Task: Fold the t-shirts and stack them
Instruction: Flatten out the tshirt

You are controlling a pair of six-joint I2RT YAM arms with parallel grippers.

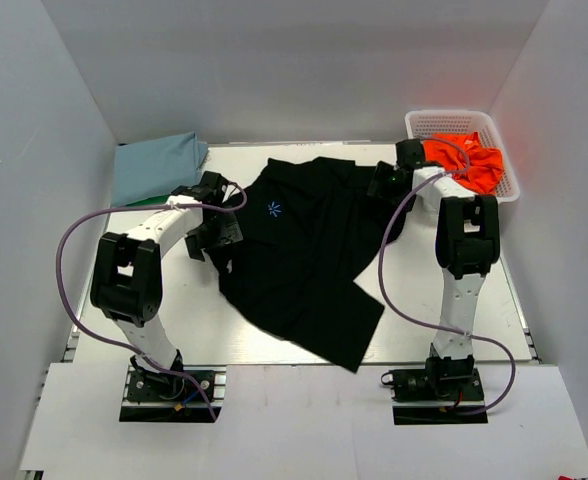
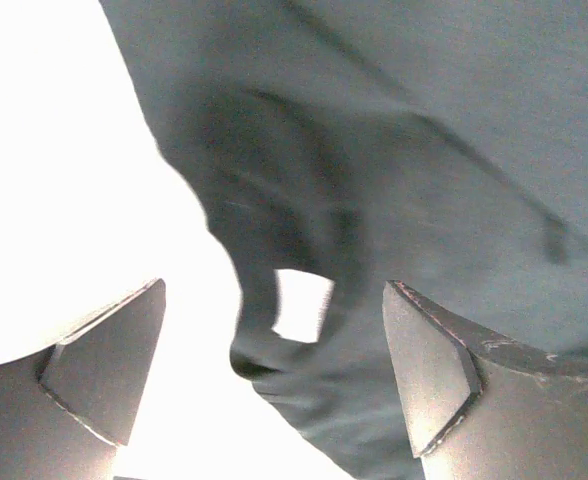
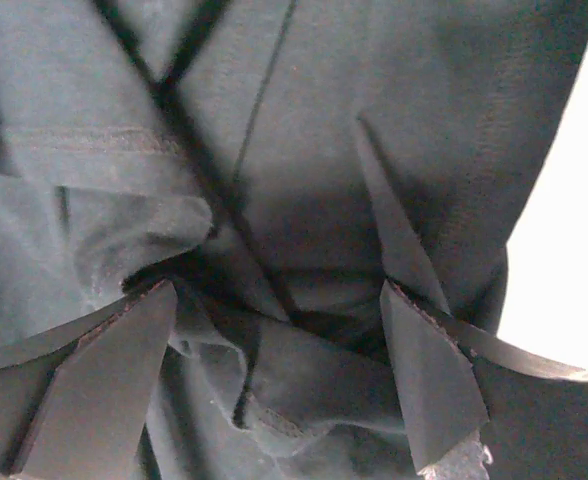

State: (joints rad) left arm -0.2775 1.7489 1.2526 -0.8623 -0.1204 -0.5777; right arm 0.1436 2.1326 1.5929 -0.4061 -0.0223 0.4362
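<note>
White table, flat and matte. Black t-shirt is spread across its middle, soft knit and mostly flat. The collar end lies toward the left side, a sleeve runs diagonally to the near edge, and one corner is folded over on the right.

Light blue t-shirt sits at the far left corner, folded into a smooth slab, well apart from the basket.

White plastic mesh basket, rectangular, at the far right corner. Orange t-shirt is crumpled inside it.

Left gripper at the black shirt's collar. Wrist view: dark wedge-shaped fingers stand wide apart, and a collar edge lies below them with a white tag showing on the cloth.

Right gripper at the shirt's bottom hem. Fingers are spread wide over rumpled folds and a stitched hem. Cannot tell if they touch the cloth.

Tiny blue starburst print on the chest.
</note>
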